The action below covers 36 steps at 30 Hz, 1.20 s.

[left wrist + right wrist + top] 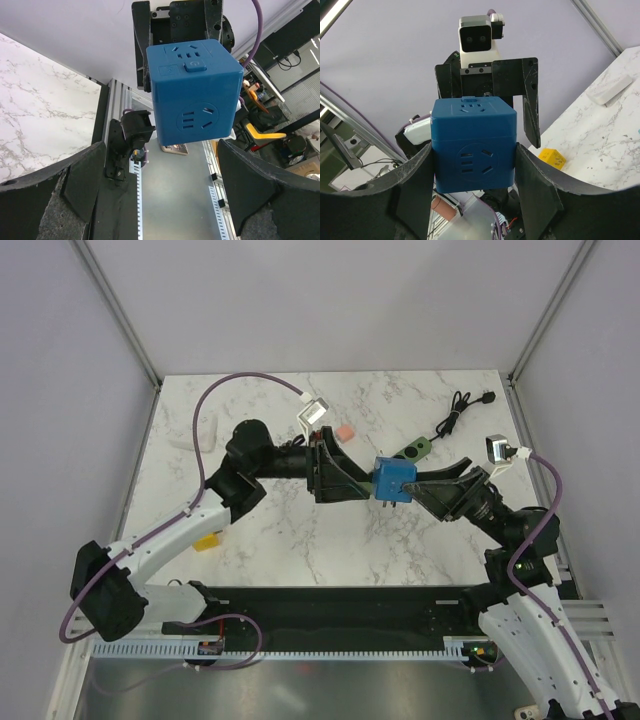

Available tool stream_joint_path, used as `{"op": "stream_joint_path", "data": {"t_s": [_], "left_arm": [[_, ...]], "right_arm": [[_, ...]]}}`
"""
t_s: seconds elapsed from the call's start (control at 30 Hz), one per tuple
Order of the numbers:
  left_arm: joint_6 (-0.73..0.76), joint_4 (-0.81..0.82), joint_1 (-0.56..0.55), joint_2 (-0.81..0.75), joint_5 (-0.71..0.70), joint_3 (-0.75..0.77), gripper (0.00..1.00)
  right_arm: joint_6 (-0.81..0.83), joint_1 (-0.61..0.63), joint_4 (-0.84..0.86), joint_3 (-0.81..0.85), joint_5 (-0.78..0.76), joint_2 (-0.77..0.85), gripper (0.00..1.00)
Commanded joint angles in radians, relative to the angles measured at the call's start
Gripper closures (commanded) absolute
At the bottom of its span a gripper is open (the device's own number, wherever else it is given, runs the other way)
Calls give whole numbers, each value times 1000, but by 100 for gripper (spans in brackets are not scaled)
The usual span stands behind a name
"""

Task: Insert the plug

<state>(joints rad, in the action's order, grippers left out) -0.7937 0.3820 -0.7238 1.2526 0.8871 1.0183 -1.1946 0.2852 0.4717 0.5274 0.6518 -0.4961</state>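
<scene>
Right wrist view: right fingers (415, 185) clamp blue socket cube (472, 145), socket face toward wide-open left fingers (265, 195).

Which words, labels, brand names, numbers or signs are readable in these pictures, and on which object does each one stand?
No text can be read in any view.
Blue socket cube: a small embossed patch beside the button on its top face, too blurred to read.
Grey wrist camera: no lettering visible.
</scene>
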Motion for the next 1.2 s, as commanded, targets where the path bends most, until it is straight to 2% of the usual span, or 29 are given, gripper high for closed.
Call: {"op": "stream_joint_path", "data": {"t_s": [0.0, 1.17], "left_arm": [[16, 78, -22, 21, -17, 46, 1], [-1, 113, -62, 48, -46, 39, 4]], "right_arm": [[-13, 2, 67, 3, -4, 5, 69], [78, 5, -61, -21, -9, 2, 71]]}}
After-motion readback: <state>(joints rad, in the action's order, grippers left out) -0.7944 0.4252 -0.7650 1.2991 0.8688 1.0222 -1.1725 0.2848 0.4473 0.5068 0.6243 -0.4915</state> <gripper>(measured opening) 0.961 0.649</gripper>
